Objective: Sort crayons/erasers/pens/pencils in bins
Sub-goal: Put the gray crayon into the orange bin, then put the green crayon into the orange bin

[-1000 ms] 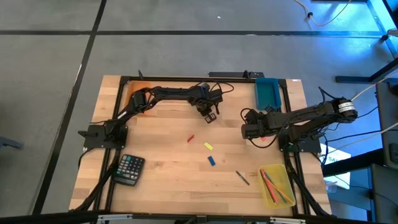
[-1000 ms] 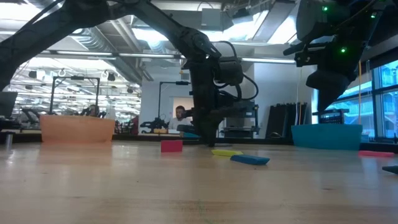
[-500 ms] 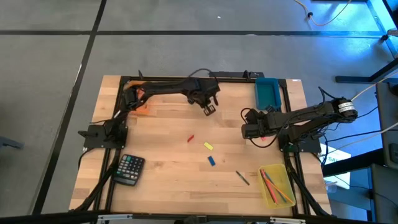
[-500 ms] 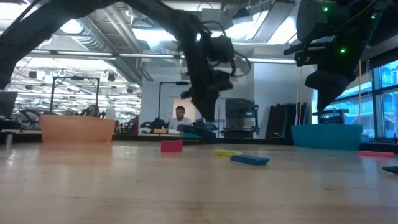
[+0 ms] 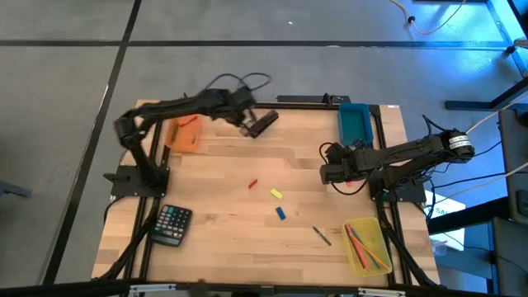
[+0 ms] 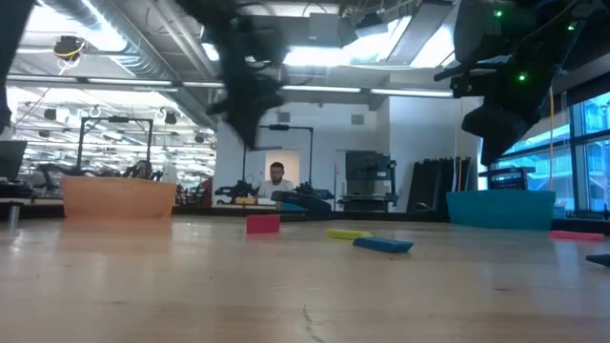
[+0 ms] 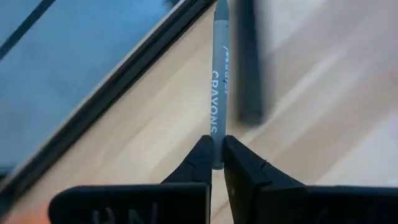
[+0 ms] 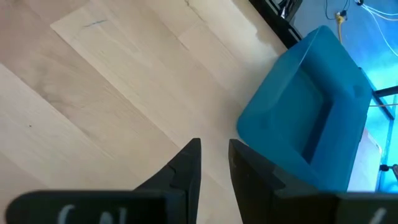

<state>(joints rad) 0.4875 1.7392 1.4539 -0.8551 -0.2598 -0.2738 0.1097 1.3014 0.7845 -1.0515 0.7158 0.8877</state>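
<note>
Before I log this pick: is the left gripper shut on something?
Shut. In the left wrist view the left gripper pinches the end of a grey crayon printed CRAYONS, held above the table.

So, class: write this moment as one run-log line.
left gripper: shut on grey crayon, near orange bin | right gripper: empty, by teal bin

The one legible text is the word "CRAYONS", printed in white capitals lengthwise along a grey crayon (image 7: 217,87) shown in the left wrist view. A second, smaller white line runs beside it but is too blurred to read. The calculator (image 5: 172,224) keys are too small to make out.
</note>
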